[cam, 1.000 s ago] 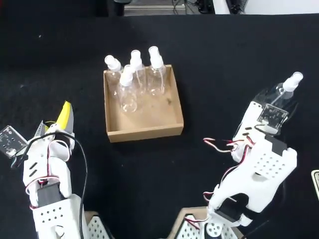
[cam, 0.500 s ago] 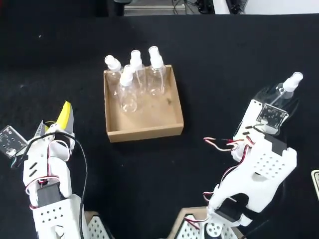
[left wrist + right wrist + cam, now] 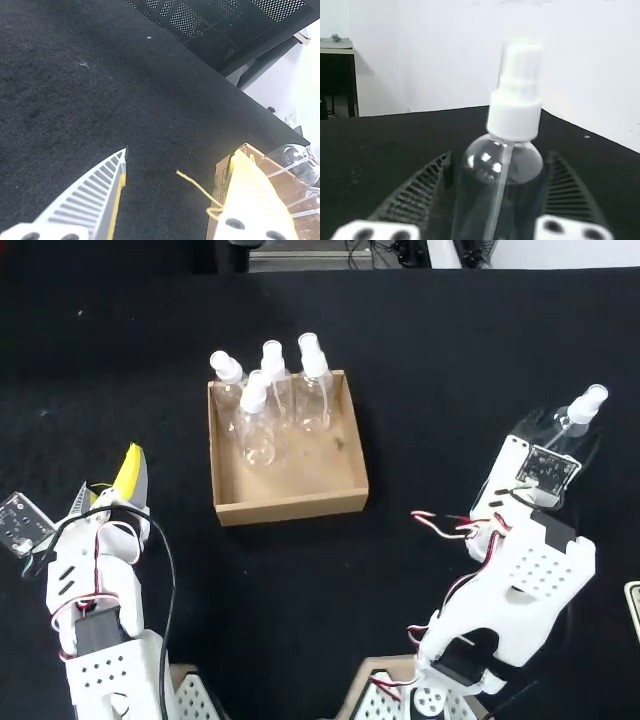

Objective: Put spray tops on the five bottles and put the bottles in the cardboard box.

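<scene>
The cardboard box stands mid-table with several clear bottles upright along its far side, each wearing a white spray top. My right gripper is at the right of the table, closing on one more clear bottle that also carries a spray top. In the right wrist view that bottle sits between the black fingers with its top pointing away. My left gripper rests open and empty at the near left, and its wrist view shows the box corner.
Black cloth covers the table. The near half of the box floor is bare. A pale object shows at the right edge. Open cloth lies between the right gripper and the box.
The right arm with its bottle has shifted only very slightly. The left arm and the box have not moved.
</scene>
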Tool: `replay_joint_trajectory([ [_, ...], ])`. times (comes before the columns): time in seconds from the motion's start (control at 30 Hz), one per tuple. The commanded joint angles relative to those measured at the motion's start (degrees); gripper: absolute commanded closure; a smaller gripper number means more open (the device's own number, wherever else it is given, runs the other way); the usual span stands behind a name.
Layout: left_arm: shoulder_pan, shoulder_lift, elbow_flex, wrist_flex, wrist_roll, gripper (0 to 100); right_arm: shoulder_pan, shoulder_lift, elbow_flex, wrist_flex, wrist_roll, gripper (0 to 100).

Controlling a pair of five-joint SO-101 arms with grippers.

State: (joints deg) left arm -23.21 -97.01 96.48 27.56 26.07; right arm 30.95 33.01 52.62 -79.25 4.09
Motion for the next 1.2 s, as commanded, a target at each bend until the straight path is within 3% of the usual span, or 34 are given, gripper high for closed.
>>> replay_joint_trajectory([
  [0.0,0.6,-0.7,1.3,-1.5,-0.6,69,-0.7,-0.3,-2.5,-1.4,0.7,90.0],
  [0.17,0.6,-0.7,1.3,-1.5,-0.6,69,-0.7,-0.2,-2.2,-1.4,1.0,98.5],
  [0.33,0.6,-0.7,1.3,-1.5,-0.6,69,-0.6,-1.5,-0.6,-3.3,0.8,98.8],
  [0.53,0.6,-0.7,1.3,-1.5,-0.6,69,-3.2,-18.6,12.1,-4.0,0.5,98.7],
  [0.87,0.3,-0.7,1.3,-1.5,-0.6,69,-19.3,-57.5,30.4,13.8,0.5,98.7],
  [1.17,0.2,-0.7,1.3,-1.5,-0.6,69,-35.0,-82.8,29.6,48.3,0.4,98.7],
])
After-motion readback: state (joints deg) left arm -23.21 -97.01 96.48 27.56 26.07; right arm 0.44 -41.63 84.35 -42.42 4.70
